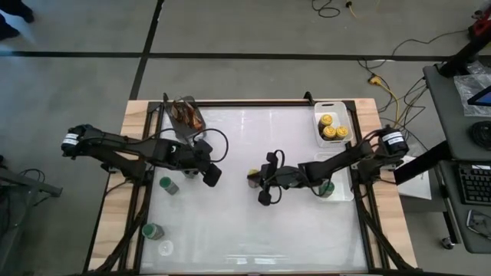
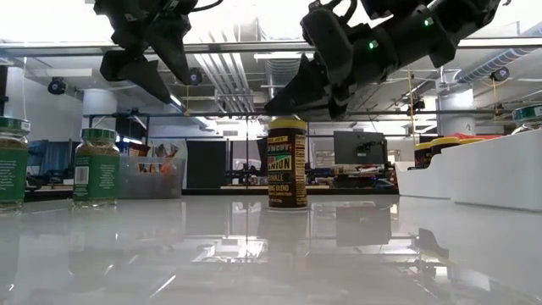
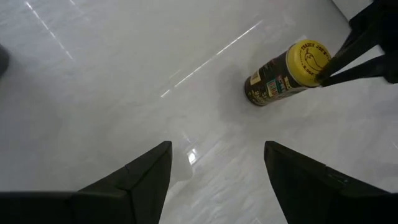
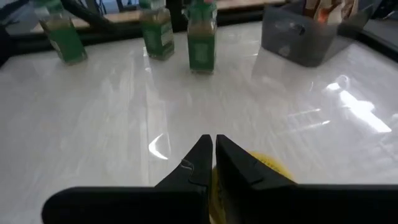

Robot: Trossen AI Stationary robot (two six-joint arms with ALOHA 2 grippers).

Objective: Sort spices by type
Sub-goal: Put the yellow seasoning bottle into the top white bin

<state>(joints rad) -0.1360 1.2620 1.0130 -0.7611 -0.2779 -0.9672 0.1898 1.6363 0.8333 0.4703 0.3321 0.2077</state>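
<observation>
The glossy white tabletop fills the wooden frame. At its far right corner a white rectangular plastic tray holds three yellow-lidded jars; a second white tray just nearer, along the right edge, holds one green-lidded jar, partly hidden under the right arm. At the far left corner stands a grey see-through bin of brown-orange packets.

The two dark arms reach in from either side. The left gripper hangs above the table left of centre, its fingers spread apart with nothing between them. The right gripper sits at the table's middle, its fingers pressed together, tips right over the lid of a small dark-labelled jar with a yellow lid; it does not clasp the jar. That jar stands upright on the bare table in the low view.

Three clear jars with green lids stand along the left side: one near the left gripper, one nearer the front edge, and one partly hidden under that gripper.
</observation>
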